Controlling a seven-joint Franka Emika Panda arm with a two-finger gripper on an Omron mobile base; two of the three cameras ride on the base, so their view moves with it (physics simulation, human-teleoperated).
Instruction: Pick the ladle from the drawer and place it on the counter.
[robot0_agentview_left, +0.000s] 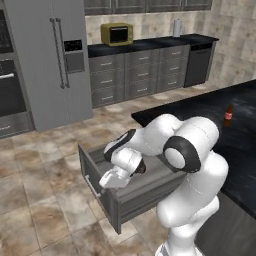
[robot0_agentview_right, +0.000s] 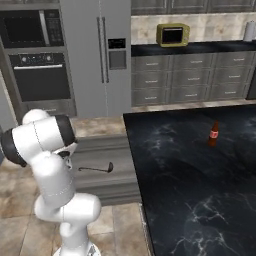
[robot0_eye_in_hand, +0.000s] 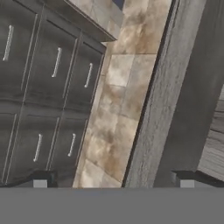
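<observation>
Ladle (robot0_agentview_right: 97, 168), lying flat in the open drawer (robot0_agentview_right: 107, 150) at 9 o'clock of the worktop (robot0_agentview_right: 200, 190): thin, rigid, probably light and slick, best pinched mid-handle; hand (robot0_agentview_left: 107, 181), fingers apart, hovers at the drawer's front edge.

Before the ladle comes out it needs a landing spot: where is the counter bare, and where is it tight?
The counter is bare from its near edge beside the drawer up to the brown bottle. It is tight in the drawer, where the gripper hangs near the ladle.
</observation>
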